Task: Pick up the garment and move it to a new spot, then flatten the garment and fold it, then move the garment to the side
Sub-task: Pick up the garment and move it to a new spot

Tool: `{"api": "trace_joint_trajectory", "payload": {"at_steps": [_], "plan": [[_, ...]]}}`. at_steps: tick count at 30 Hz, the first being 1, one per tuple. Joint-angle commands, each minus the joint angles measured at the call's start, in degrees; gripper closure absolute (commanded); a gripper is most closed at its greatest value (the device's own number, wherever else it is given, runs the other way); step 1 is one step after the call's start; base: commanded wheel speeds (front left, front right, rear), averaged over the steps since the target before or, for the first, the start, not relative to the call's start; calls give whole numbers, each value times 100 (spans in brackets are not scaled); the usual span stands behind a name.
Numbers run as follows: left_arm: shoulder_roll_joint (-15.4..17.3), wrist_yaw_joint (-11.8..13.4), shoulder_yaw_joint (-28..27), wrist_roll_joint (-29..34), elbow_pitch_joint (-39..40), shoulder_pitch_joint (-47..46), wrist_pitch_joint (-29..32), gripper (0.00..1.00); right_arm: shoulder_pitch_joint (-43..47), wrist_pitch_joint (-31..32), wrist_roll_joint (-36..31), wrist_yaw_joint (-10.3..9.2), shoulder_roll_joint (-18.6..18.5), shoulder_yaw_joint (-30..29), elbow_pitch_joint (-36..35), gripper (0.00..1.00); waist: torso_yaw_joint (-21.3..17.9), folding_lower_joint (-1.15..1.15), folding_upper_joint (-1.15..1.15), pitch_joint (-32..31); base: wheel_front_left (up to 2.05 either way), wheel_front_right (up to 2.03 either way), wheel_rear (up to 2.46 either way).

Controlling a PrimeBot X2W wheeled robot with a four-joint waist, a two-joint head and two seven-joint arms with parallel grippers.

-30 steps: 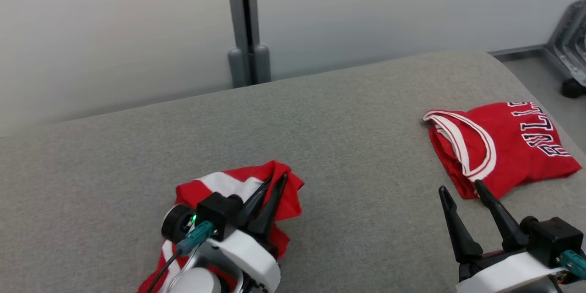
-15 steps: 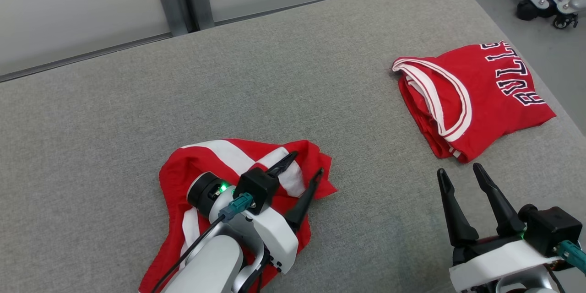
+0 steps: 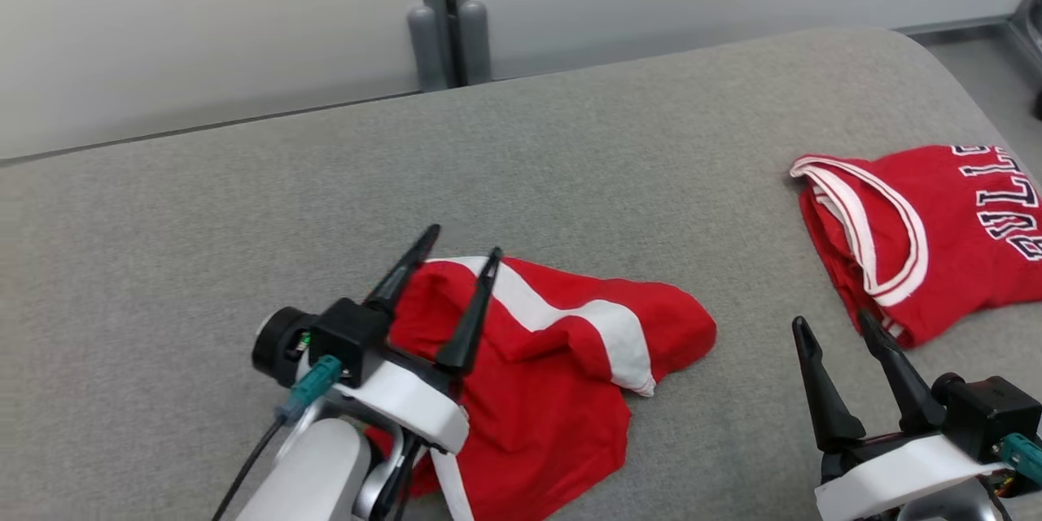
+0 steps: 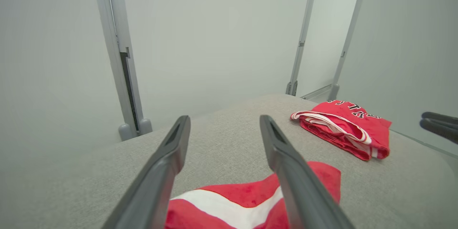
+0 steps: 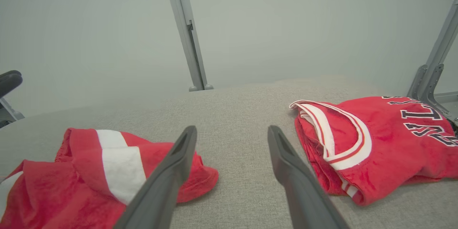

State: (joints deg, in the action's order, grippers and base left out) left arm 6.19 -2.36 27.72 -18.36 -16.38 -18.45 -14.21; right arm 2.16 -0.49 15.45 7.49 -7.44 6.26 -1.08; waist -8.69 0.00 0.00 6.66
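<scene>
From my seat, the left gripper [image 3: 463, 242] has two long, dark fingers tapering to points, set in a black boxy block [image 3: 352, 332] beside a small green light [image 3: 305, 338]. A teal plug [image 3: 309, 387] on the block feeds a thin black cable [image 3: 244, 472]. Behind it I see a curved white collar [image 3: 411, 407] and a smooth pale forearm [image 3: 313, 480]. The right gripper [image 3: 834, 320] is built alike, with a second teal plug [image 3: 1022, 456].

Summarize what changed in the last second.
Left tool went from shut on the garment to wide open, letting it go; the garment now lies crumpled on the grey pad, more spread than before. Right tool stayed open and idle; the folded jersey stayed put. The head camera shifted, not the things.
</scene>
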Motion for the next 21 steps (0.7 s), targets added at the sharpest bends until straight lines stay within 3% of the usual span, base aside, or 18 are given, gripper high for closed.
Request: {"api": "trace_joint_trajectory", "payload": {"at_steps": [1,6,13,21], "plan": [[67,124,-166,-78,76,120,-46,0,59,40,24,0,-46,-26,-41,0,354,0,0,-271,0,0,0],[261,447,-732,-216,167,358,-89,0,163,126,4,0,-46,-87,-116,0,707,0,0,-480,0,0,0],[542,649,-1348,-315,383,812,-96,0,302,179,21,0,-61,-93,-158,0,985,0,0,-712,0,0,0],[926,579,-1652,-428,620,1511,-43,0,526,240,-12,0,-92,-104,-260,0,1129,0,0,-927,0,0,0]]}}
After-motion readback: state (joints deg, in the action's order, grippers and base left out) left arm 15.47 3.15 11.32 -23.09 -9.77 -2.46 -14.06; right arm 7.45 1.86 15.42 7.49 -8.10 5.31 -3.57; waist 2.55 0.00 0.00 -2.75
